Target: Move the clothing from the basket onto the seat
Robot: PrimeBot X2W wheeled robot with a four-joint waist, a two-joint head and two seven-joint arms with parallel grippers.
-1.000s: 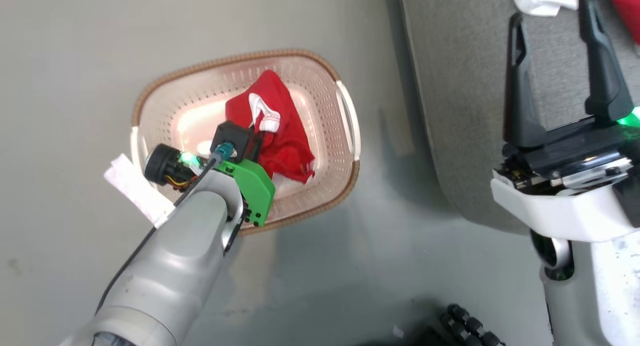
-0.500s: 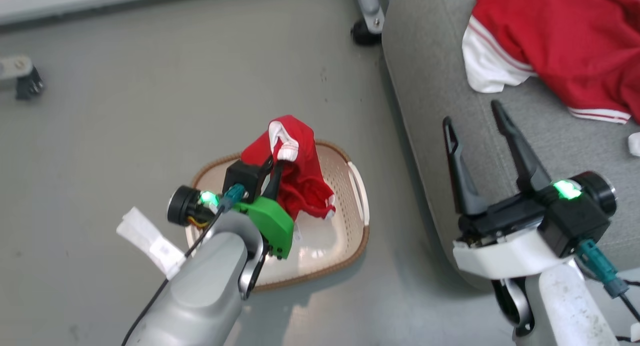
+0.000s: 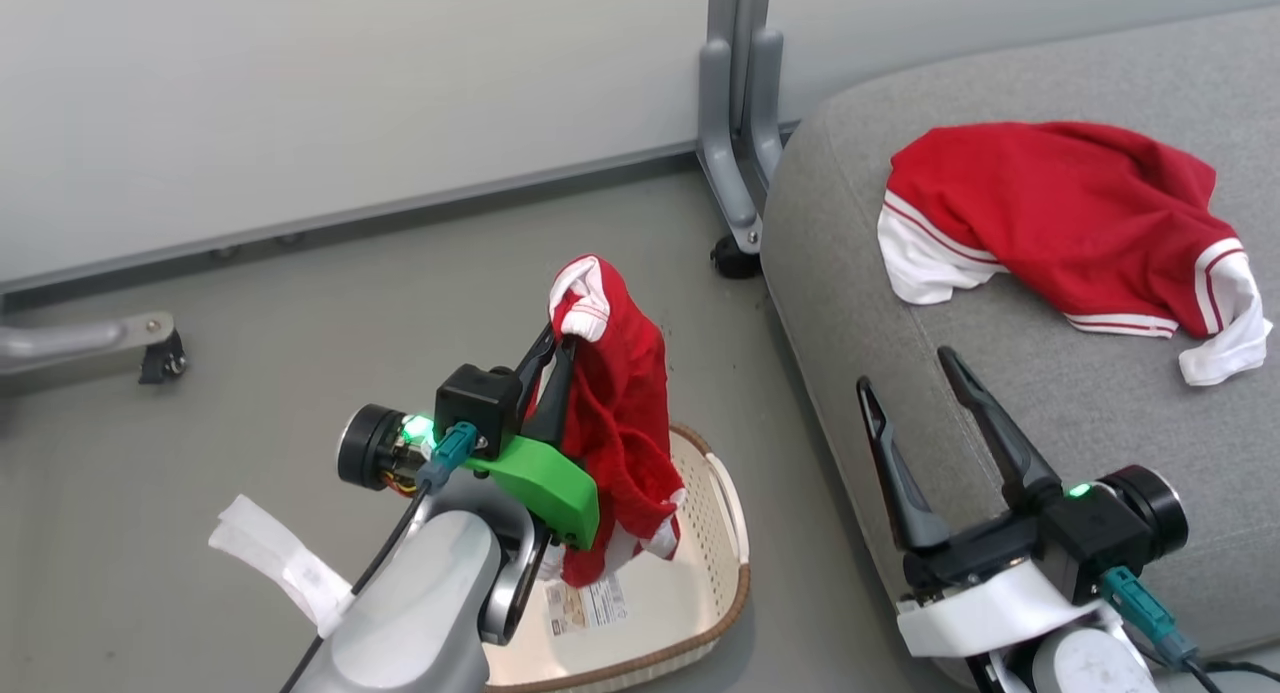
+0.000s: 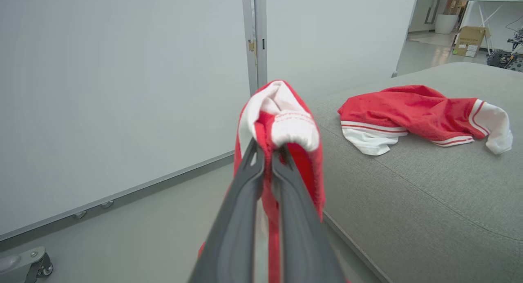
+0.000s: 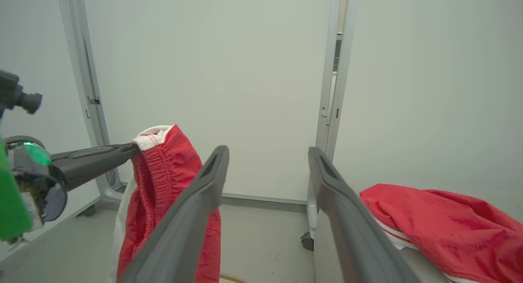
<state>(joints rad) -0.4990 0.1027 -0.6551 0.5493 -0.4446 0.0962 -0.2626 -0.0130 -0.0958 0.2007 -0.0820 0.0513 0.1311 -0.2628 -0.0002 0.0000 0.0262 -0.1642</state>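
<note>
Now that the left gripper (image 3: 562, 341), clamped on the red garment (image 3: 625, 413), has hoisted it from the basket (image 3: 705, 518), carrying it to the seat (image 3: 860, 303) likely remains.

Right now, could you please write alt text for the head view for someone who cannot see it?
The left gripper is shut on a red garment with a white cuff, hanging over the cream basket on the grey floor. A second red and white garment lies on the grey sofa seat, with the right gripper open at its near edge.
</note>
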